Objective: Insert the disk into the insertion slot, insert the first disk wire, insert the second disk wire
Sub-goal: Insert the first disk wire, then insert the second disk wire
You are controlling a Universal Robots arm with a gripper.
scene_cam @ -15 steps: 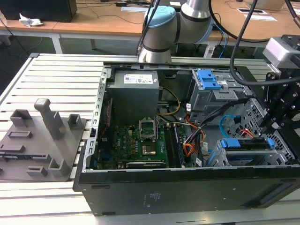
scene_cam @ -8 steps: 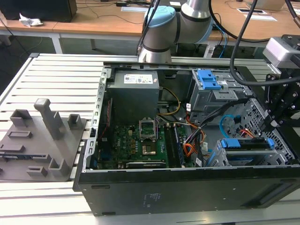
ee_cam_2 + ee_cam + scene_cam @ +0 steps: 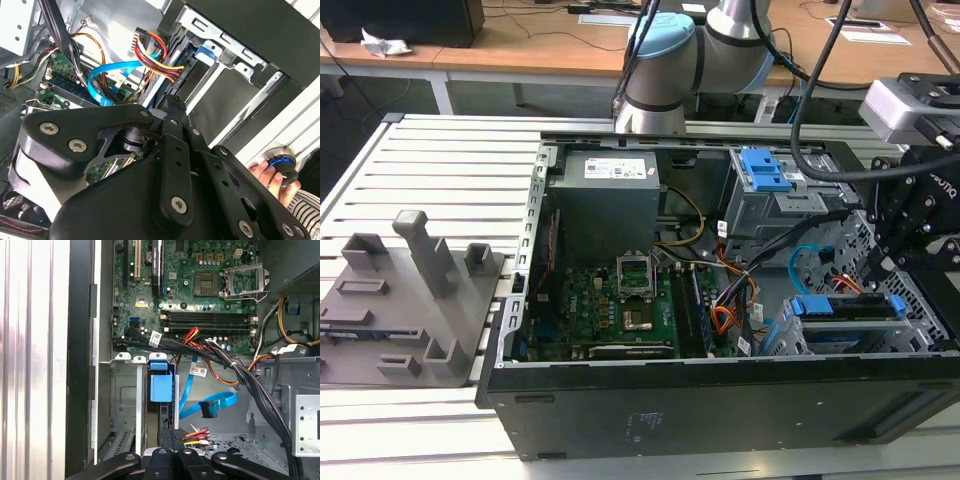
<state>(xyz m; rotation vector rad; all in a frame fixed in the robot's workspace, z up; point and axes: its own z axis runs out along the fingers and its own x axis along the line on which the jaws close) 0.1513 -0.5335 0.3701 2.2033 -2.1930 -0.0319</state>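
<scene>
Disk (image 3: 161, 386) in insertion slot (image 3: 125, 395), hand (image 3: 265, 175) in second wrist view

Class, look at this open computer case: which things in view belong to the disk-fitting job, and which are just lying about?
Belong to the job: disk in its blue carrier; grey drive cage; blue flat cable; red-yellow-black wire bundle; gripper.

Just lying about: motherboard; power supply; taller bay with blue latch; grey fixture plate outside the case.
</scene>
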